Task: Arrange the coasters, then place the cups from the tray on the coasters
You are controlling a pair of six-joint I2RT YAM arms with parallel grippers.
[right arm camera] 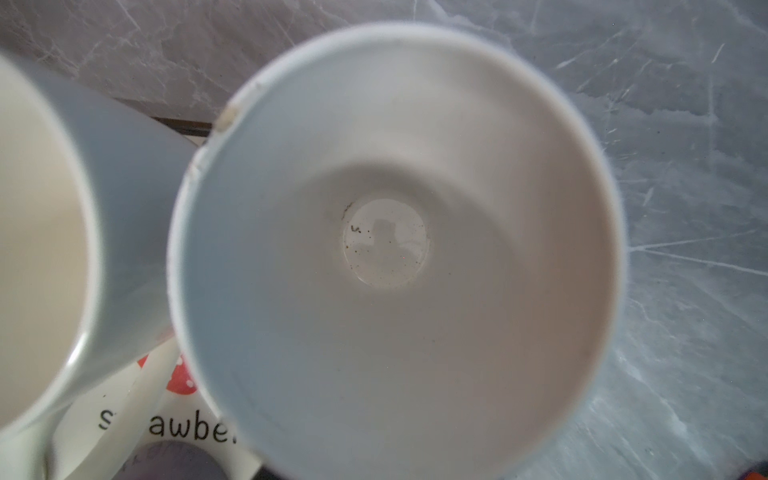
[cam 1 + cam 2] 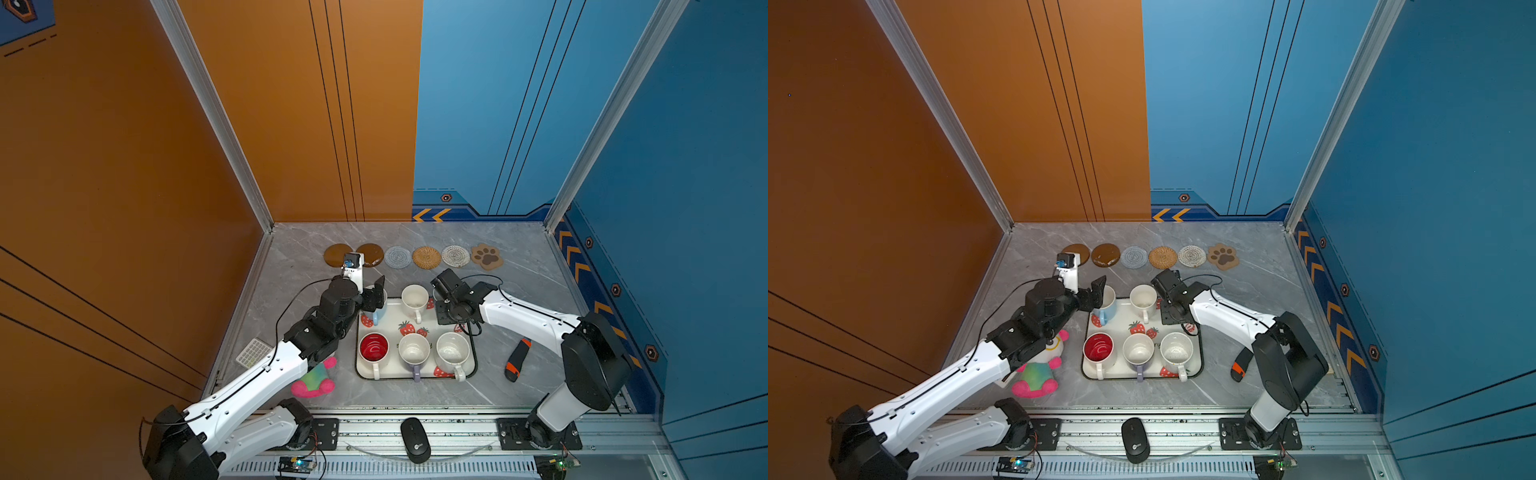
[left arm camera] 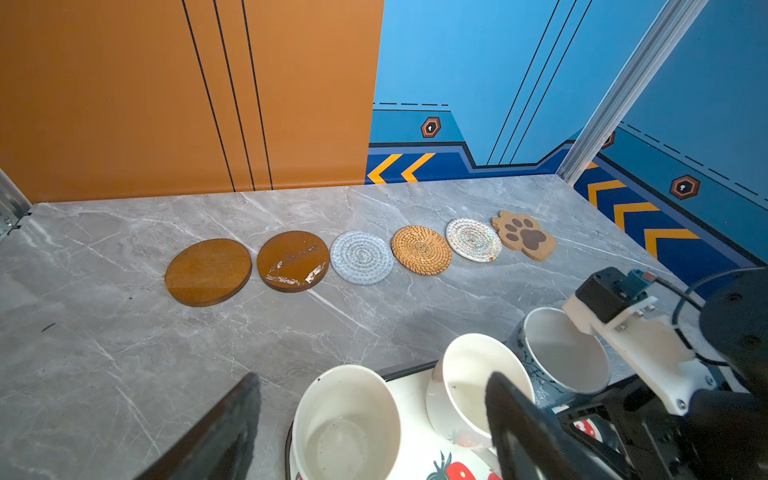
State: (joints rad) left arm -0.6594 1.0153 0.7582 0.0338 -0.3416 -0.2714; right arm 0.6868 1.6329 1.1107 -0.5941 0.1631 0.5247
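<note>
Left wrist view: cup (image 3: 345,424) sits below spread left jaws.

This is a robot lab, inside a small test booth. Two white and black robot arms, the left arm (image 2: 266,365) and the right arm (image 2: 523,318), are bolted to a metal rail (image 2: 457,428) at the front. An orange wall (image 2: 124,166) and a blue wall (image 2: 498,104) are flat printed boards held by shiny metal posts (image 2: 211,104). Yellow arrows (image 2: 432,215) are printed low on the blue one. The grey worktop (image 2: 519,282) looks like stone. A computer mouse (image 2: 415,439) lies on the rail, near a small circuit board (image 2: 296,462) with a glowing light.
</note>
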